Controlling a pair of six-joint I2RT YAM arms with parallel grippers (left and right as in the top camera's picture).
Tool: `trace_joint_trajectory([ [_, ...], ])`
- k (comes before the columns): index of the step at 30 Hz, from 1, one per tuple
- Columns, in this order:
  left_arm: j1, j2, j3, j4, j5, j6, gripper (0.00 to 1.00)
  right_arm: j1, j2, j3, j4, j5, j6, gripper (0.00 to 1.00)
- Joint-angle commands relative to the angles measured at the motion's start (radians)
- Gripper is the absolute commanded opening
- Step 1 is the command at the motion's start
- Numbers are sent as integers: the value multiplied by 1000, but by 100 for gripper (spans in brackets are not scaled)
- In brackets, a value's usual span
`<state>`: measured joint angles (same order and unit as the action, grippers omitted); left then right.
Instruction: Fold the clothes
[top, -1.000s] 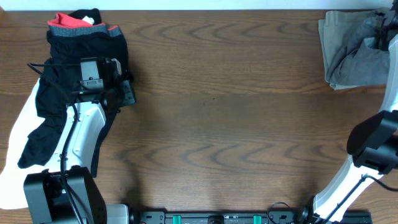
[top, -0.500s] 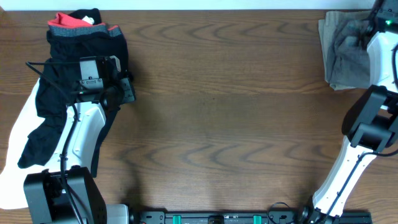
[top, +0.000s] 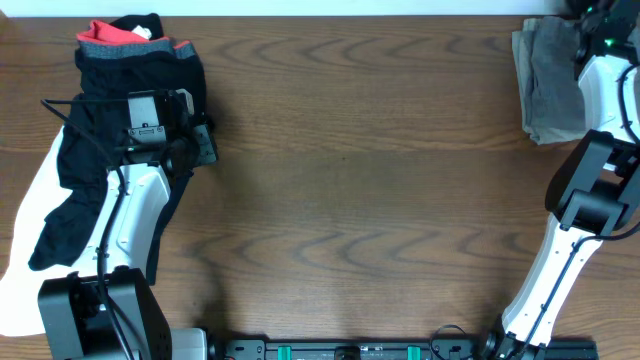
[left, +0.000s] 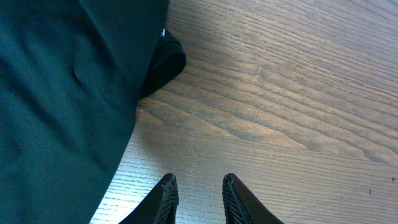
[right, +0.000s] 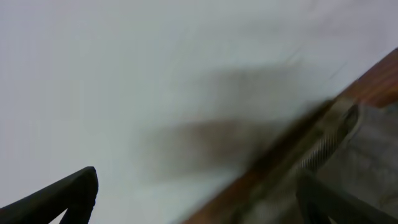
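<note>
While your left gripper hangs slightly parted beside the black clothes, your right gripper gapes wide by the grey garment at the far edge of the table; bare wood between them

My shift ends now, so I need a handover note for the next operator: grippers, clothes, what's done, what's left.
Left gripper: open, empty, over bare table beside the black clothes on the left side.
Right gripper: open, empty, at the far right corner by the gray pile; its view is blurred.
Done: gray pile looks roughly folded.
Left: black clothes lie unfolded.
</note>
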<state>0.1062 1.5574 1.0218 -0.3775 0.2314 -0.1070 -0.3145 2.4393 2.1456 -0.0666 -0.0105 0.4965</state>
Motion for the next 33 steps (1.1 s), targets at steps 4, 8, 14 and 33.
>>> trace_joint_trajectory([
  [4,-1,13,15,-2,-9,10,27,5,-62,8,-212,-68,-351,98],
  [8,-1,13,15,0,-9,10,27,-2,-58,7,-290,-30,-429,68],
  [14,-1,13,15,9,-9,9,27,2,-48,7,-304,-16,-453,6],
  [33,-1,13,15,13,-8,5,27,18,167,8,-266,-106,-455,1],
])
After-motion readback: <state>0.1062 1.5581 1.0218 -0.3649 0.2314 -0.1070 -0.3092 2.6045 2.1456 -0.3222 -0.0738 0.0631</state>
